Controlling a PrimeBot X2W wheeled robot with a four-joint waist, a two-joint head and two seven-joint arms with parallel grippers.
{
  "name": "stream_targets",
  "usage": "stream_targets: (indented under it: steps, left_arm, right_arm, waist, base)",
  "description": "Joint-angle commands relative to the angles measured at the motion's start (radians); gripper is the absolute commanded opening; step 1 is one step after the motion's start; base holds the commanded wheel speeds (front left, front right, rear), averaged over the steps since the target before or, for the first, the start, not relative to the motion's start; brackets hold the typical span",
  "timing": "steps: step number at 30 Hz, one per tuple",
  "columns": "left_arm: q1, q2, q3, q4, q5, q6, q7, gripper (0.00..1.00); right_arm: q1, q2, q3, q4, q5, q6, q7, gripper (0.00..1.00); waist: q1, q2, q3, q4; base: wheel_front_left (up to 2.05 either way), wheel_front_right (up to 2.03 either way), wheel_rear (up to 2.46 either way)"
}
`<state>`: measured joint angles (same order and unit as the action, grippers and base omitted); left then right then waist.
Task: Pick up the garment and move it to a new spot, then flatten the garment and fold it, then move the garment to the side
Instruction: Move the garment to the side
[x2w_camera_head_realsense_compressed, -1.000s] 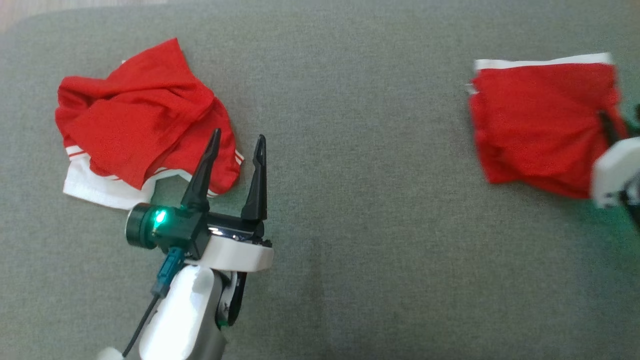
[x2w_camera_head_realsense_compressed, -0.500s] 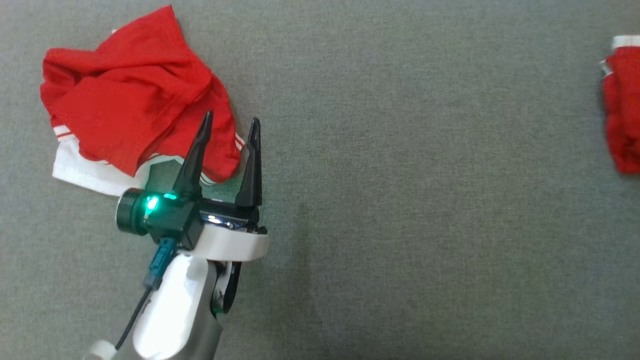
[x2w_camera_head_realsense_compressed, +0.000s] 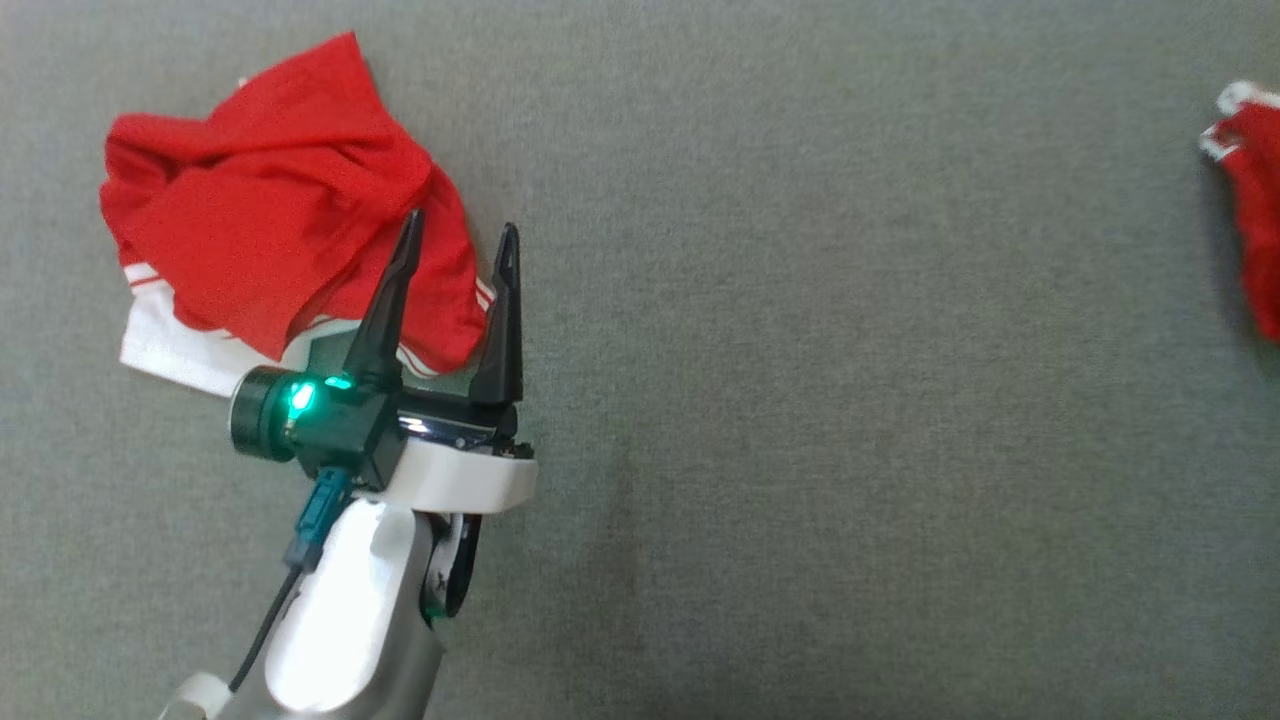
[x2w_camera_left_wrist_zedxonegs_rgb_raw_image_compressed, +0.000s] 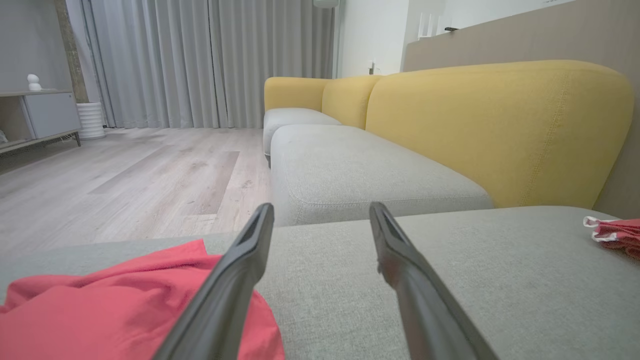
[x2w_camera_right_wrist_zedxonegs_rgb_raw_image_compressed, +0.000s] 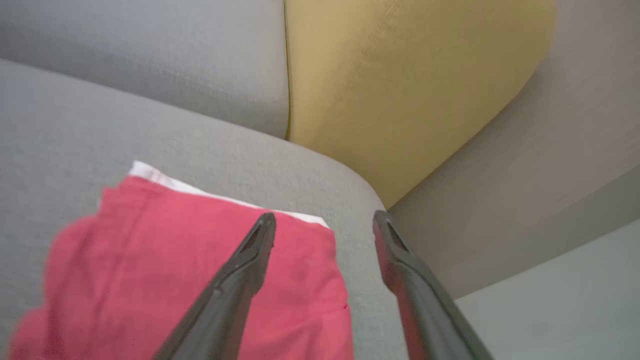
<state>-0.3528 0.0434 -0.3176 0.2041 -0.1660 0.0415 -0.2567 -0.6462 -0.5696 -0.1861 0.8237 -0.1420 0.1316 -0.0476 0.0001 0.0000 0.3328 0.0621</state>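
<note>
Currently both jaws gape empty: left gripper (x2w_camera_head_realsense_compressed: 460, 222) at the edge of a crumpled red-and-white cloth garment (x2w_camera_head_realsense_compressed: 260, 230) on a grey fabric cushion (x2w_camera_head_realsense_compressed: 800, 400), right gripper (x2w_camera_right_wrist_zedxonegs_rgb_raw_image_compressed: 325, 216) over a folded red garment (x2w_camera_right_wrist_zedxonegs_rgb_raw_image_compressed: 200, 260) at its corner.

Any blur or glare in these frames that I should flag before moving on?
Right wrist view: motion-blurred, the folded garment smeared at its edges. Head view: mostly sharp, white forearm blown out, green light glowing on the left gripper. Left wrist view: sharp, evenly lit.
</note>
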Motion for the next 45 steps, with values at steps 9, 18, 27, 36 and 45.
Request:
stream_targets:
  steps: [9, 18, 27, 36, 45]
  left_arm:
    - [0.042, 0.007, 0.069, -0.032, -0.02, 0.013, -0.005, 1.0]
    - [0.137, 0.007, 0.1, -0.043, -0.046, 0.009, -0.005, 1.0]
    - [0.252, 0.007, 0.101, -0.031, -0.049, 0.001, -0.005, 1.0]
    - [0.31, 0.007, 0.131, -0.041, -0.057, 0.001, -0.005, 1.0]
    - [0.325, 0.007, 0.146, -0.059, -0.063, -0.002, -0.005, 1.0]
  right_arm:
    - [0.073, 0.22, 0.014, -0.318, 0.081, -0.001, -0.054, 1.0]
    - [0.281, 0.451, 0.068, -0.632, 0.201, -0.001, -0.064, 1.0]
    - [0.544, 0.518, 0.106, -0.643, 0.289, -0.001, -0.172, 1.0]
    - [0.669, 0.519, 0.102, -0.607, 0.316, -0.001, -0.213, 1.0]
    - [0.686, 0.519, 0.111, -0.651, 0.317, -0.001, -0.214, 1.0]
  waist:
    - [-0.0001, 0.0, -0.164, -0.034]
    - [-0.0001, 0.0, -0.288, -0.032]
    - [-0.0001, 0.0, -0.36, -0.018]
    - [-0.0001, 0.0, -0.383, -0.02]
    - [-0.0001, 0.0, -0.383, -0.034]
  base:
    - [0.0, 0.0, 0.0]
    - [0.0, 0.0, 0.0]
    - [0.0, 0.0, 0.0]
    - [0.0, 0.0, 0.0]
    - [0.0, 0.0, 0.0]
